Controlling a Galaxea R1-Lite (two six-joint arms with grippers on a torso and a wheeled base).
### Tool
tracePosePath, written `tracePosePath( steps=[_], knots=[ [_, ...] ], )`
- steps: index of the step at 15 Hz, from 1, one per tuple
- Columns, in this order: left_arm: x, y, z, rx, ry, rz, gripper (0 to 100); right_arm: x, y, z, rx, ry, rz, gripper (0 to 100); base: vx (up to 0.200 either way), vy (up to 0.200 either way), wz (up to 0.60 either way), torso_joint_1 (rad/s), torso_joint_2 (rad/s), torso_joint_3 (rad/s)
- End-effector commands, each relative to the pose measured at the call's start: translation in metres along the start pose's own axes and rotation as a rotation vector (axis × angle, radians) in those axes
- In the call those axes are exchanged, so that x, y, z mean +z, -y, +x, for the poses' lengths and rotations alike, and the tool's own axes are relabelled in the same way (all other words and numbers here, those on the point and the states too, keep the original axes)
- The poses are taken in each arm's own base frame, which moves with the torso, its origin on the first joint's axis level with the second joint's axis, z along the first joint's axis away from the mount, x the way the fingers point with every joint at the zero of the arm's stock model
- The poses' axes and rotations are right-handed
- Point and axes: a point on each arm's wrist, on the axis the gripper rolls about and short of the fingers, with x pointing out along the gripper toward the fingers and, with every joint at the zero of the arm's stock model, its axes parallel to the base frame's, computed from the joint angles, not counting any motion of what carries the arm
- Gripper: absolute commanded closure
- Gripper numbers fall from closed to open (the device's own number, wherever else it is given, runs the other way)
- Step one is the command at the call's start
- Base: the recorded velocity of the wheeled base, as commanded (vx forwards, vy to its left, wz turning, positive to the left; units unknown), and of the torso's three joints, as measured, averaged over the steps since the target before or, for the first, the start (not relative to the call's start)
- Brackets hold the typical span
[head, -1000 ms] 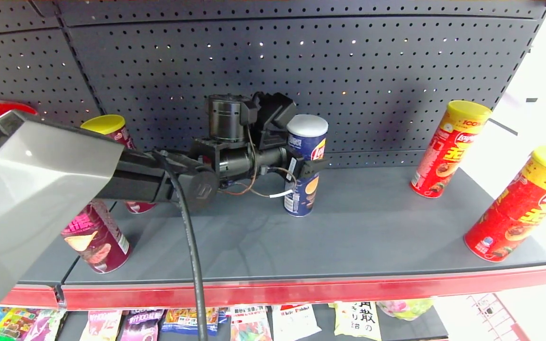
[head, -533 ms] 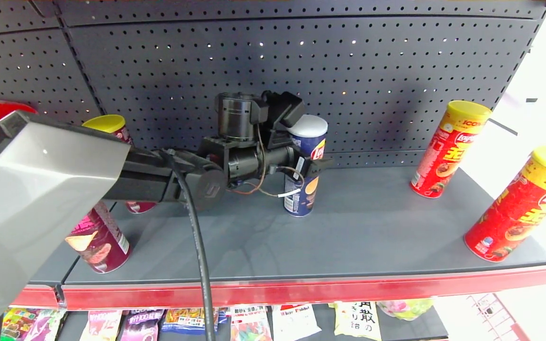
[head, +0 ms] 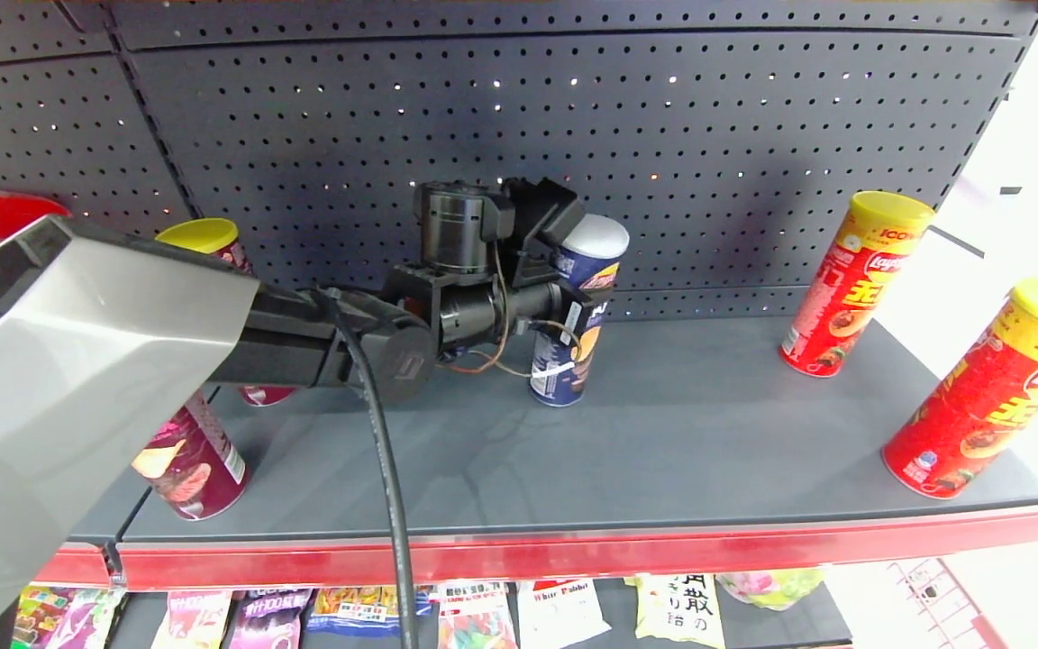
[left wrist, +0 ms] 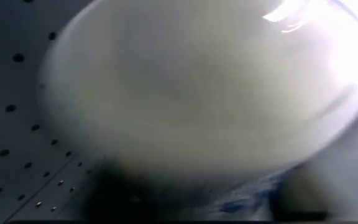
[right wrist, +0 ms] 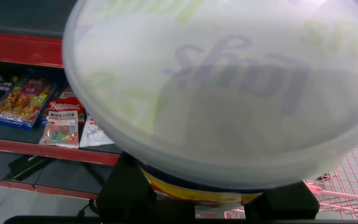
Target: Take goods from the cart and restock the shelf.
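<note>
The left gripper is clamped side-on around the upper body of a blue chip can, just under its white lid. The can is near the back middle of the grey shelf, close to the pegboard. It leans with its lid toward the shelf's right end, and whether its base sits flat is hard to tell. The right gripper appears closed on a second chip can, with dark fingers flanking the body below a translucent lid.

Both cans are probably light, stiff cardboard tubes with smooth, rather slippery wraps. Tall and narrow, they would tip easily. A side grip at mid-body suits them, though a hard squeeze could dent the tube and crush brittle chips. Both lids are on, so the contents are unseen.

A red can stands toward the back right and another at the front right corner. A magenta can stands near the front left.
</note>
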Motion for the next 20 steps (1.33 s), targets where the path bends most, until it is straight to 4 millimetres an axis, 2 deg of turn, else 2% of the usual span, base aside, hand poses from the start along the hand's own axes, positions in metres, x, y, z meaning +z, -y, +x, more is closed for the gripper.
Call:
tracePosePath(
  steps=[1,3,6,9,12,15,20],
  knots=[
    [0.001,0.001,-0.001,-0.007,0.005,0.0,100,0.0,0.0,0.0,0.001,-0.001,0.0,100,0.0,0.0,0.0,0.0,0.0,0.0],
    [0.002,0.002,-0.004,-0.045,0.01,0.001,100,0.0,0.0,0.0,0.001,-0.001,0.0,100,0.0,0.0,0.0,0.0,0.0,0.0],
    [0.012,0.003,-0.021,-0.148,0.037,-0.014,100,0.0,0.0,0.0,-0.001,-0.001,0.0,100,0.0,0.0,0.0,0.0,0.0,0.0],
    [0.024,-0.002,-0.069,-0.387,0.088,-0.018,100,0.0,0.0,0.0,-0.002,-0.001,0.004,100,0.0,0.0,0.0,0.0,0.0,0.0],
    [0.015,-0.004,-0.093,-0.481,0.096,-0.015,100,0.0,0.0,0.0,-0.004,-0.001,0.004,100,0.0,0.0,0.0,0.0,0.0,0.0],
    [-0.002,0.004,-0.101,-0.537,0.115,-0.006,100,0.0,0.0,0.0,-0.004,-0.001,0.004,100,0.0,0.0,0.0,0.0,0.0,0.0],
    [-0.017,0.012,-0.103,-0.616,0.103,-0.022,100,0.0,0.0,0.0,-0.004,-0.001,0.004,100,0.0,0.0,0.0,0.0,0.0,0.0]
  ],
)
